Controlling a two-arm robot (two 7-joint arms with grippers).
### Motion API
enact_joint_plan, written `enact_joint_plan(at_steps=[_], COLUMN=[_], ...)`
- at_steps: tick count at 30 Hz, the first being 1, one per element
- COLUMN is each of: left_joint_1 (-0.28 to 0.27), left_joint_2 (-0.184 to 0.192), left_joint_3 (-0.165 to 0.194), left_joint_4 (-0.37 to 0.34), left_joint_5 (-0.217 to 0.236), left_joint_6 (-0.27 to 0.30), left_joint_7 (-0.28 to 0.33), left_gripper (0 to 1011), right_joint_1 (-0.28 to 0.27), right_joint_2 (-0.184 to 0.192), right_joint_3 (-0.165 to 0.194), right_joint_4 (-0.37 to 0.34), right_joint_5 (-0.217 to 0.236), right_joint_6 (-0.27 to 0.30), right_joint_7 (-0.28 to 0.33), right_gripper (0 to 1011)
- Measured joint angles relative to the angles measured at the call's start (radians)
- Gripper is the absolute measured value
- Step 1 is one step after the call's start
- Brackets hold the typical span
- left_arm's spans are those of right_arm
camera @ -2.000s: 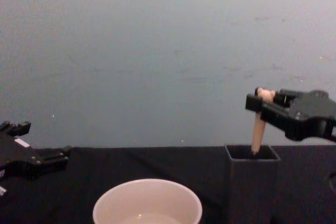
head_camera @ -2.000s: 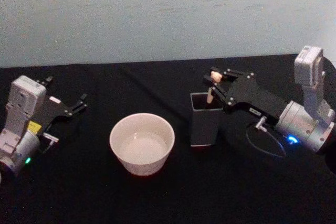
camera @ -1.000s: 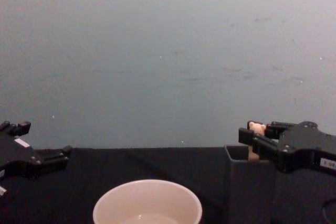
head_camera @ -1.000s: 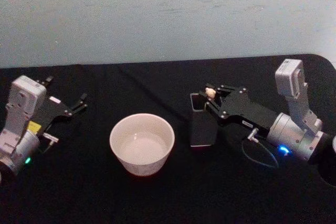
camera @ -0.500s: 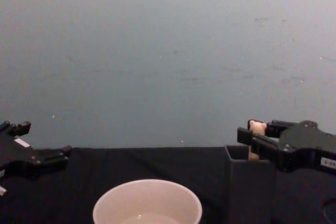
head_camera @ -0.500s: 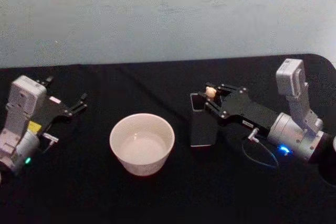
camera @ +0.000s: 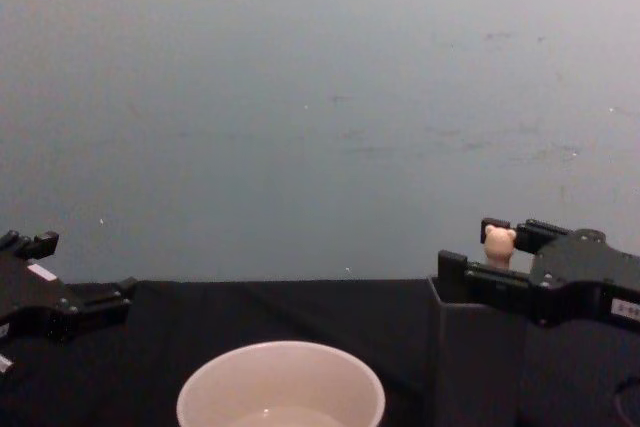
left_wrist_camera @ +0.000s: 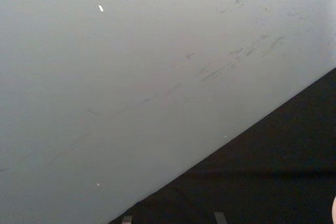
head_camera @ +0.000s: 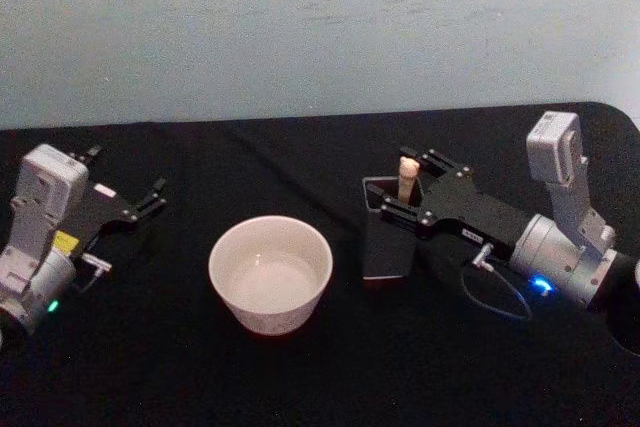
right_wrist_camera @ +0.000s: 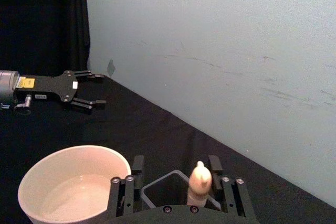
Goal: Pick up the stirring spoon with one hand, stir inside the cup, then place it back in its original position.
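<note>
The stirring spoon (head_camera: 407,171) stands upright in the dark grey square holder (head_camera: 388,247), its original position. Its cream handle and bear head (camera: 498,244) stick up above the rim, while the bowl is hidden inside. My right gripper (head_camera: 416,187) is open at the holder's top, one finger on each side of the handle and neither touching it. The right wrist view shows the spoon (right_wrist_camera: 200,182) between the spread fingers (right_wrist_camera: 128,188). To the holder's left sits the cream cup (head_camera: 266,313). My left gripper (head_camera: 128,172) rests open at the far left of the table.
A black cloth (head_camera: 300,157) covers the table and a pale blue-grey wall (head_camera: 300,27) rises behind it. A thin cable (head_camera: 495,292) loops beside the right wrist. Open cloth lies between the cup and the left arm.
The right gripper lowered the spoon into the holder and then opened, letting go of the bear head. The handle now stands free. The left arm has not moved.
</note>
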Motion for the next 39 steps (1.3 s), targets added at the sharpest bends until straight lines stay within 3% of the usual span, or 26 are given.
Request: enact_joint_plan(at_steps=[10,17,24,31,39], left_joint_1=[0.000,0.000,0.000,0.000,0.000], left_joint_2=[0.000,0.000,0.000,0.000,0.000], left_joint_3=[0.000,0.000,0.000,0.000,0.000], left_joint_4=[0.000,0.000,0.000,0.000,0.000], left_joint_5=[0.000,0.000,0.000,0.000,0.000], left_joint_6=[0.000,0.000,0.000,0.000,0.000], left_joint_7=[0.000,0.000,0.000,0.000,0.000], left_gripper=[1001,1001,1001,1001,1001], right_joint_1=[0.000,0.000,0.003,-0.009,-0.036], right_joint_2=[0.000,-0.002,-0.011,-0.022,-0.056], right_joint_3=[0.000,0.005,0.046,0.113,0.180], right_joint_4=[0.000,-0.001,-0.029,-0.073,-0.063], right_joint_5=[0.001,0.006,0.021,0.028,-0.043], right_joint_6=[0.000,-0.004,-0.037,-0.062,-0.016], right_joint_7=[0.001,0.001,-0.020,-0.093,-0.260], right_gripper=[1003,1003,1002,1002,1003])
